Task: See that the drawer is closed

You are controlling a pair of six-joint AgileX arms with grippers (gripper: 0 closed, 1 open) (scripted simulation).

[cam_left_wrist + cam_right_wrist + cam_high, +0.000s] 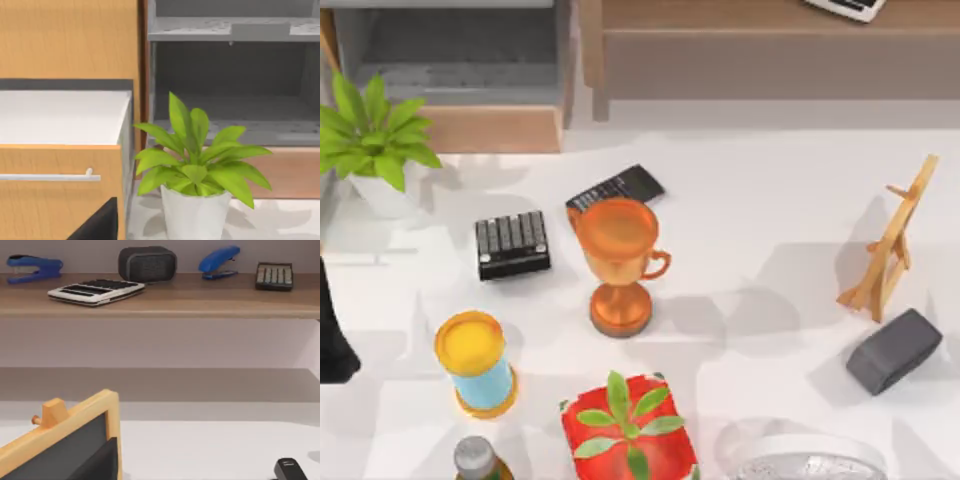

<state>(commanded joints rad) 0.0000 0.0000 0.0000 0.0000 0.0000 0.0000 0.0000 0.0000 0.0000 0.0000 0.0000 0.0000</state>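
The drawer (490, 128) stands pulled out at the table's back left, its light tan front panel facing the table and its white inside (450, 60) open to view. The left wrist view shows that same drawer (285, 172) to the left of a green plant in a white pot (195, 175). My left arm (330, 340) is a dark shape at the table's far left edge, in front of the plant (375, 140) and well short of the drawer. A dark part of the left gripper (95, 225) and of the right gripper (97, 462) shows at each wrist view's edge.
An orange trophy (620, 260), black calculator (512, 243), dark phone (617, 188), yellow-topped sand timer (475, 365), red potted plant (625, 430) and bottle (475, 458) stand mid-table. A wooden easel board (890, 245), grey speaker (895, 350) and white fan (810, 462) sit right. A brown shelf unit (770, 50) runs along the back.
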